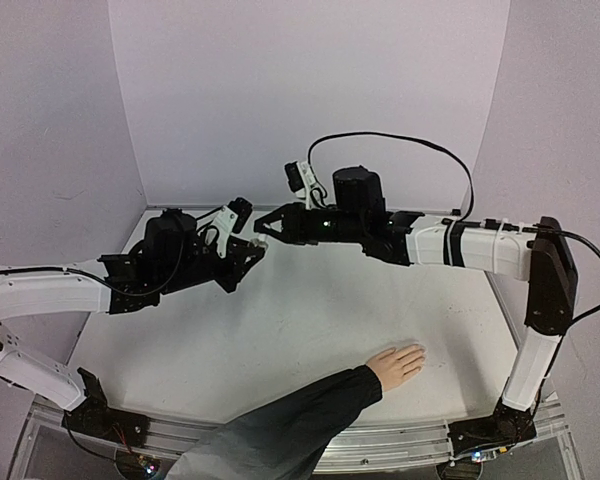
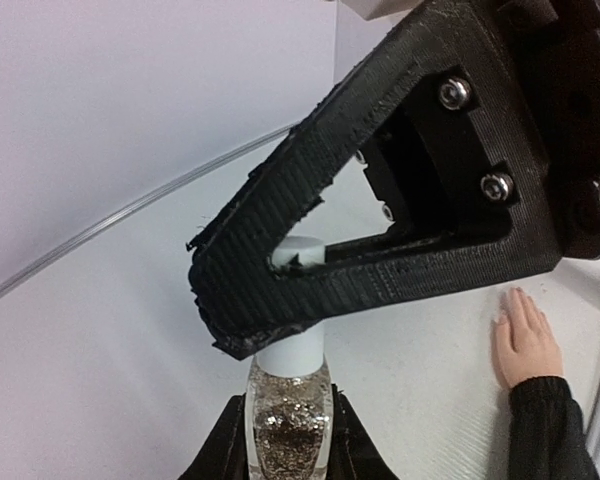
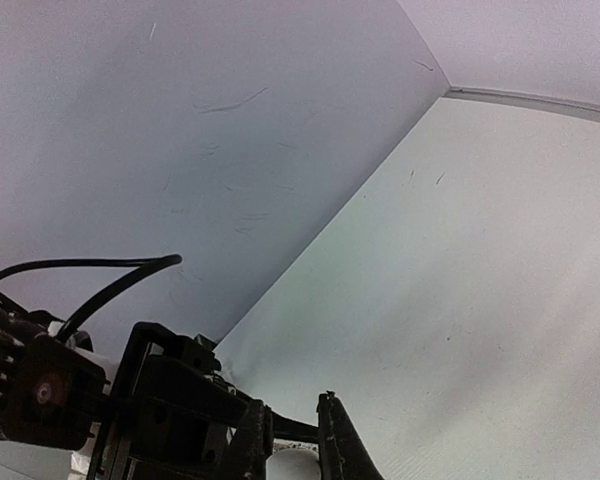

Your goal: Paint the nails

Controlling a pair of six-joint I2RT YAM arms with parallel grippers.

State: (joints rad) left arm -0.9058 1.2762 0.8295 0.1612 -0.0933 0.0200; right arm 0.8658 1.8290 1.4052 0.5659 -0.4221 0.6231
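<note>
Early stage, nothing painted yet by the look of it. left gripper (image 1: 248, 256) clamps the glitter polish bottle (image 2: 292, 425) in mid-air. right gripper (image 1: 264, 229) is closed tight on its white cap (image 2: 298, 350), cap not off. The nails (image 1: 418, 353), on the hand (image 1: 395, 364) flat on the table (image 1: 310, 330) near the front edge, sit well apart from the bottle.

The top camera overlooks the bench (image 1: 310, 330) from behind; wrist cameras sit close to the cap (image 2: 290, 355), the left sharing top's hand (image 1: 398, 362).

Left gripper (image 1: 246, 254) closed, right gripper (image 1: 264, 228) closed, facing
</note>
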